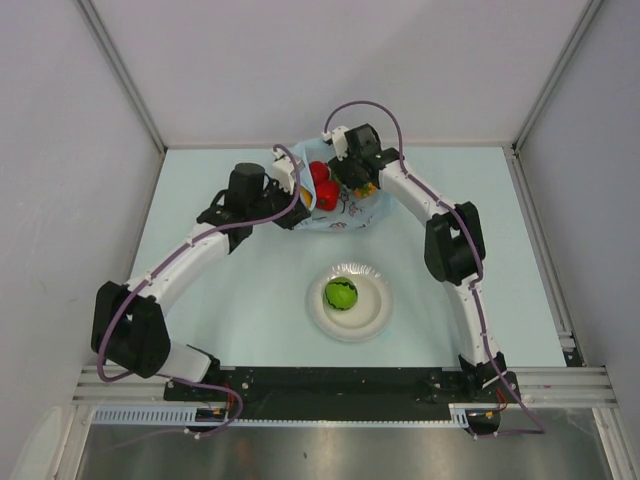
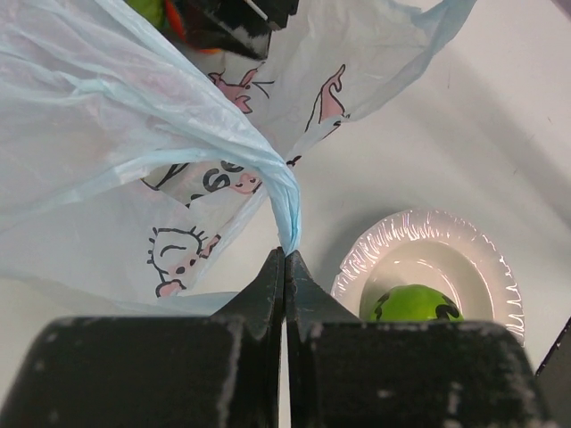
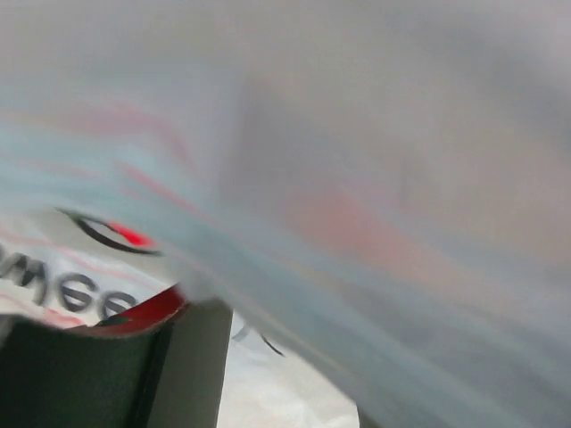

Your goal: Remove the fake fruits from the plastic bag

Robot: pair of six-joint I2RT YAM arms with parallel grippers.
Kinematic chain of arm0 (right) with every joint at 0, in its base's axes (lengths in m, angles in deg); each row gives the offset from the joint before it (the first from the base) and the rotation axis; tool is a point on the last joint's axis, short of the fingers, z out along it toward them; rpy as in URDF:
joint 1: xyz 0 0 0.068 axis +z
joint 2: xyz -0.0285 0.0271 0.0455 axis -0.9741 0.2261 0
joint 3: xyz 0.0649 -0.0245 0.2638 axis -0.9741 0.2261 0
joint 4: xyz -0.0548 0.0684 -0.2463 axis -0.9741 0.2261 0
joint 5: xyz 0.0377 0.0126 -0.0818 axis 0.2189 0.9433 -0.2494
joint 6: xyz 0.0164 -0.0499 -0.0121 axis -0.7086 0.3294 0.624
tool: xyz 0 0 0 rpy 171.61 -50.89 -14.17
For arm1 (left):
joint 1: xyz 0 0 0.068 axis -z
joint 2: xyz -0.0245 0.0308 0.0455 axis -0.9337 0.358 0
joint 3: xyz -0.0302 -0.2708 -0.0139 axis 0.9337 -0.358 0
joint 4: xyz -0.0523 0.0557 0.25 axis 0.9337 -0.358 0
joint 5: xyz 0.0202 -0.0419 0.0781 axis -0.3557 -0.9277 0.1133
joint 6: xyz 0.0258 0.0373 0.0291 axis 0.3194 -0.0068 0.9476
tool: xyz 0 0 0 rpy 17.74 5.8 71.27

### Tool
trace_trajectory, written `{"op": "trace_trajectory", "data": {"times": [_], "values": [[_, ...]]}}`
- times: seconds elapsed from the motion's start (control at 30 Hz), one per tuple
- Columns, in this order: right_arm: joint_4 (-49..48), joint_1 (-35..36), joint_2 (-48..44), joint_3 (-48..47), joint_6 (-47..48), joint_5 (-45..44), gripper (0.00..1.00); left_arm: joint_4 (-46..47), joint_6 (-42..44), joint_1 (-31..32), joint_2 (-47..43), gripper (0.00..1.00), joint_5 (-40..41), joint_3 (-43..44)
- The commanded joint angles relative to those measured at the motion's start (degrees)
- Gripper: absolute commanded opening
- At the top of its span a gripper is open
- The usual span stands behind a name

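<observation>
The light-blue plastic bag (image 1: 340, 212) with its pink cartoon print lies at the back middle of the table. Two red fake fruits (image 1: 323, 184) show in its open mouth, with a bit of yellow-orange fruit (image 1: 371, 188) beside them. My left gripper (image 1: 296, 196) is shut on a twisted strip of the bag's edge (image 2: 288, 223) and holds it up. My right gripper (image 1: 353, 178) reaches into the bag's mouth. In the right wrist view blurred bag film (image 3: 357, 178) covers most of the frame, its fingers (image 3: 192, 366) stand apart, and a red patch (image 3: 134, 316) shows at the left. A green fruit (image 1: 340, 294) lies on the plate.
A white round plate (image 1: 370, 318) sits in front of the bag at the table's middle; it also shows in the left wrist view (image 2: 486, 259) with the green fruit (image 2: 412, 303) in it. Grey walls close the table at the back and sides.
</observation>
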Motion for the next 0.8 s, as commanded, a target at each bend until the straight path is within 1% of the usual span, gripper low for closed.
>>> {"op": "trace_trajectory", "data": {"times": [0.0, 0.03, 0.07, 0.1, 0.2, 0.23, 0.33, 0.4, 0.43, 0.57, 0.7, 0.77], "values": [[0.68, 1.85, 2.37, -5.06, -4.67, 6.41, 0.72, -0.2, 1.62, 0.01, 0.03, 0.0, -0.56, 1.69], [0.95, 2.38, 2.38, -5.23, -6.43, 5.46, 0.89, -0.55, 1.62, 0.09, 0.03, 0.01, -0.38, 1.77], [0.86, 3.77, 2.21, -4.89, -10.27, 4.23, 0.96, -0.64, 1.62, 0.01, 0.03, 0.0, -0.38, 1.95], [0.08, 4.66, 1.86, -3.49, -11.79, 3.09, 1.0, -0.99, 1.8, 0.01, -0.15, 0.0, -0.38, 2.04], [-0.37, 7.74, 1.5, -3.13, -17.33, -2.09, 1.0, -1.43, 1.89, 0.01, -0.24, 0.0, -0.38, 2.04], [-0.63, 8.53, 1.67, -3.21, -18.91, -5.85, 1.0, -1.52, 1.89, 0.01, -0.33, 0.0, -0.38, 2.13], [-1.16, 9.59, 2.2, -4.27, -25.32, -12.62, 1.0, -1.61, 1.8, 0.01, -0.76, 0.0, -0.91, 2.13], [0.07, 9.24, 3.52, -5.84, -29.53, -15.1, 1.0, -1.78, 1.97, 0.01, -0.85, 0.0, -0.99, 2.04], [0.68, 9.15, 4.3, -8.55, -30.34, -16.07, 1.0, -1.87, 2.06, 0.09, -0.94, 0.0, -0.99, 2.13], [3.75, 8.45, 9.13, -14.28, -31.58, -18.1, 0.97, -2.49, 2.33, 0.1, -1.82, 0.0, -0.91, 2.3], [3.15, 8.27, 10.81, -16.05, -31.85, -21.08, 0.95, -2.66, 2.24, 0.01, -2.87, 0.0, -0.56, 1.86], [2.54, 8.36, 11.34, -16.13, -31.23, -20.92, 0.95, -2.66, 2.33, 0.09, -3.14, 0.0, -0.55, 1.42]]}}
